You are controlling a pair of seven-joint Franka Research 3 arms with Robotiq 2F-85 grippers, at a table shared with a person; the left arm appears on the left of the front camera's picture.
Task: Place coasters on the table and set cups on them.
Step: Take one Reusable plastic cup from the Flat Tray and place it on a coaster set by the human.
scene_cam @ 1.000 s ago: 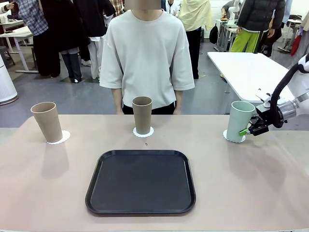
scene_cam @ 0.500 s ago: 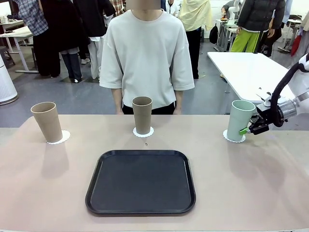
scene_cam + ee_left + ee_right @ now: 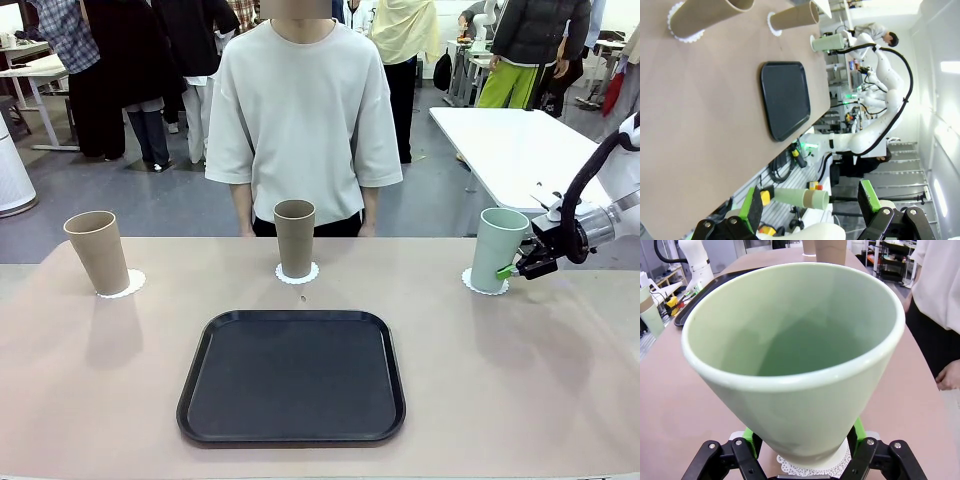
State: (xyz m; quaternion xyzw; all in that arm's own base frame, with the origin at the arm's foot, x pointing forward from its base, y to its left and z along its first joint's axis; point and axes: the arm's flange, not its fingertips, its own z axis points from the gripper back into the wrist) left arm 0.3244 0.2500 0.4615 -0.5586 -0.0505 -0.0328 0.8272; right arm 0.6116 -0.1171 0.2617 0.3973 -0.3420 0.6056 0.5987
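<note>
On the far right of the beige surface (image 3: 520, 370), the right gripper (image 3: 508, 271) is clamped on the lower part of the mint green cup (image 3: 496, 248), which stands upright on a white scalloped coaster (image 3: 470, 282). From the right wrist camera, the green pads (image 3: 751, 436) press against both sides of the cup's base, and the doily edge of the coaster shows just beneath it.

Two tan cups also stand upright along the far edge: one at the left (image 3: 97, 251) on its coaster (image 3: 127, 285), one in the middle (image 3: 294, 237) on its coaster (image 3: 297, 273), directly before the person in a pale shirt (image 3: 303, 110). A black tray (image 3: 291, 376) lies bare nearer the robot, well apart from all three cups.

The left gripper (image 3: 809, 203) hangs off the side of the surface with its fingers spread wide and nothing between them.
</note>
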